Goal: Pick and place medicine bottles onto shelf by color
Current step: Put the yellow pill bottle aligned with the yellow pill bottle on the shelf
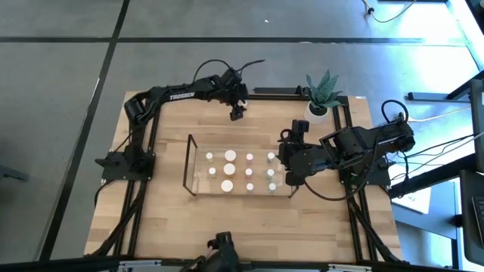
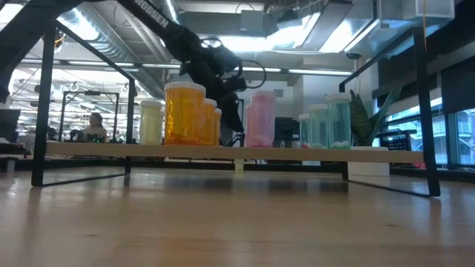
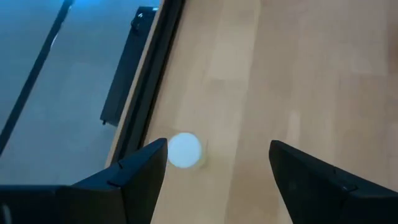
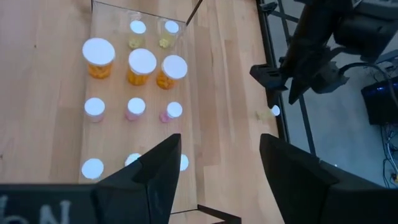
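Observation:
The clear shelf stands mid-table and carries medicine bottles in rows: pale yellow, orange, pink and green, all with white caps. One small pale bottle stands alone on the wood by the table's far edge. My left gripper hangs open just above it; the bottle sits close to one finger, untouched. My right gripper is open and holds nothing, high over the shelf's right end.
The black table frame runs right beside the lone bottle along the far edge. A plant in a white pot stands at the far right corner. Bare wood lies between the shelf and the far edge.

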`<action>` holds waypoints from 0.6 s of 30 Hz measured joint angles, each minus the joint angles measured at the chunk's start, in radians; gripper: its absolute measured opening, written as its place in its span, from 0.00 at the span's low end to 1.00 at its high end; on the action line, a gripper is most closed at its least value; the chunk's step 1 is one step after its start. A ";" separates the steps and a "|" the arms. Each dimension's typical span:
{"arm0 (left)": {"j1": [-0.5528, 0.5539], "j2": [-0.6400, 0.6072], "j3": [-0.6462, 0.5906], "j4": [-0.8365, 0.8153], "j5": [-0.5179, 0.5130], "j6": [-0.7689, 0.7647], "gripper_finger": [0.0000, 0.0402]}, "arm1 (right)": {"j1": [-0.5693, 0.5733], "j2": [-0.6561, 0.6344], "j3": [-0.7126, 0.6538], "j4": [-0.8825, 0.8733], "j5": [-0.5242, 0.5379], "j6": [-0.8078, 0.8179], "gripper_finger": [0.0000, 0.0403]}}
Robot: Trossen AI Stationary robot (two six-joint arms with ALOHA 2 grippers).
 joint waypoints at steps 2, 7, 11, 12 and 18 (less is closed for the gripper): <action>0.007 0.016 0.000 0.017 -0.002 -0.002 0.68 | 0.000 0.000 0.000 0.000 0.007 -0.001 0.55; 0.019 0.037 0.000 0.026 -0.056 0.000 0.68 | 0.000 0.000 0.000 -0.002 0.008 -0.001 0.55; 0.032 0.040 0.000 0.042 -0.077 0.002 0.68 | 0.000 0.000 0.000 -0.003 0.008 0.001 0.55; 0.034 0.040 0.000 0.046 -0.073 0.002 0.68 | 0.000 0.000 0.000 -0.004 0.008 0.001 0.55; 0.041 0.040 0.000 0.040 -0.068 0.002 0.68 | 0.000 0.000 0.000 -0.006 0.008 0.000 0.55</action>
